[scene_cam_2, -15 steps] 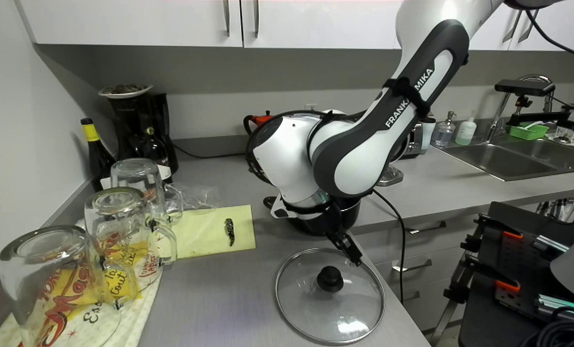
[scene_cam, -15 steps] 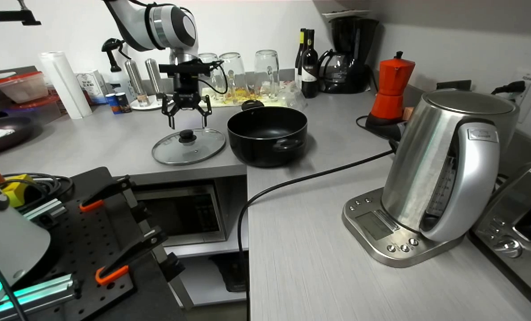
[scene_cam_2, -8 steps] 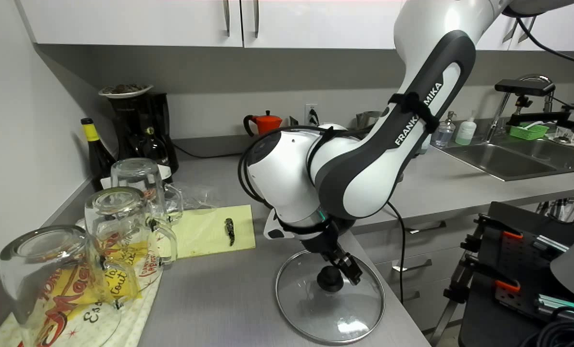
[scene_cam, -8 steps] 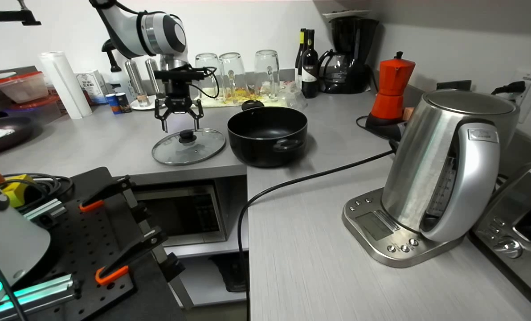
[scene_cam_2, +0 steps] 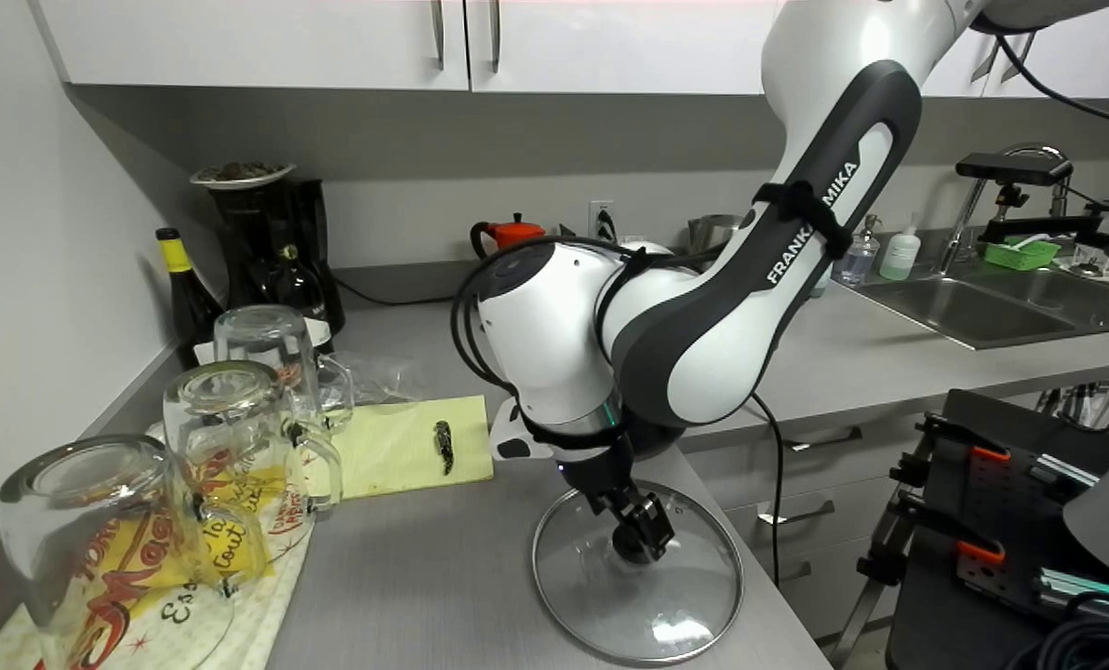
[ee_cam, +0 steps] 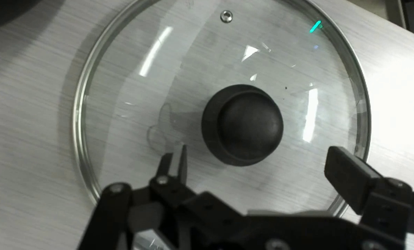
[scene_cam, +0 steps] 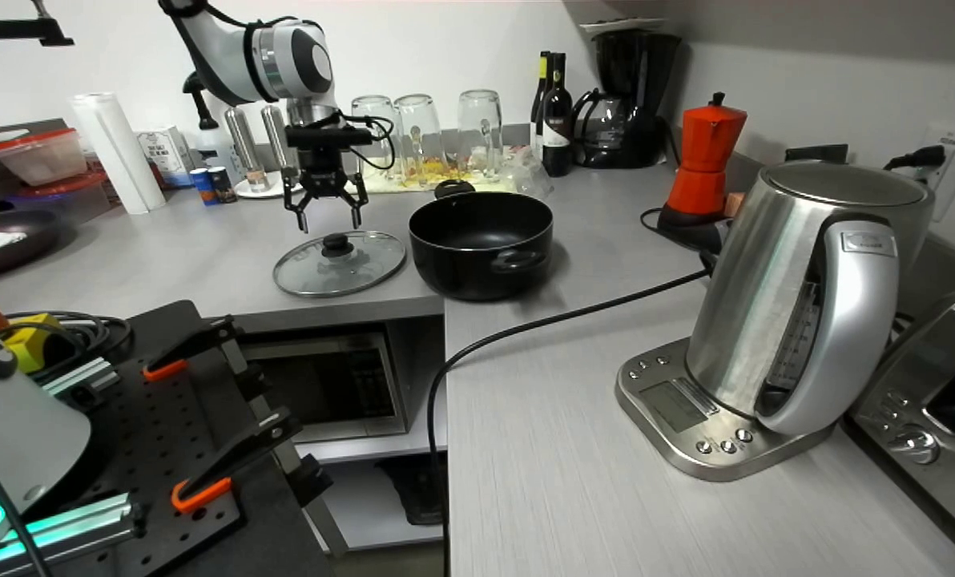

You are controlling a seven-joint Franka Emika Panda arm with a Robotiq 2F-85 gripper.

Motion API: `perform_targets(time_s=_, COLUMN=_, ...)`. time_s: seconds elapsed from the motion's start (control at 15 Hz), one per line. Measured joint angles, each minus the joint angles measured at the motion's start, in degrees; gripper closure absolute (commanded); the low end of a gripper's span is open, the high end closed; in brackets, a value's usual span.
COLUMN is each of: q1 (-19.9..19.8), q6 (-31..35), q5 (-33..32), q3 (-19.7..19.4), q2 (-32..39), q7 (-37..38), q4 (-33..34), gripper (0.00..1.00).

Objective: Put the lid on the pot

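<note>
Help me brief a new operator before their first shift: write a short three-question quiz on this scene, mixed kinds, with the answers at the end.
1. True or false: the lid lies on the counter beside the pot.

2. Pick one. The gripper is: A) shut on the lid; B) open over the lid; C) lowered into the pot.

3. How many glass mugs can be counted in both exterior views?

Key: 1. True. 2. B. 3. Three.
</note>
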Motion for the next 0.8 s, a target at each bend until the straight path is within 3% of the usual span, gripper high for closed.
perform_targets(time_s=0.53, q1=-0.4, q6=0.7, q5=0.0, q3=-0.3, q2=0.6, q7=-0.6, q4=-1.1, gripper=0.0)
perform_targets(time_s=0.6, q1=-0.4, q6=0.8, q5=0.0, q3=-0.3, q2=0.6, q7=-0.6, q4=-1.3, gripper=0.25)
perform_targets(time_s=0.67, q1=-0.4, q6=0.8, q5=0.0, q3=-0.4, q2=0.6, q7=-0.6, q4=-1.4, gripper=0.26)
perform_targets(time_s=0.8, q1=-0.4, q6=0.9, q5=0.0, q3=-0.4, q2=0.6, q7=-0.6, q4=-1.6, gripper=0.4)
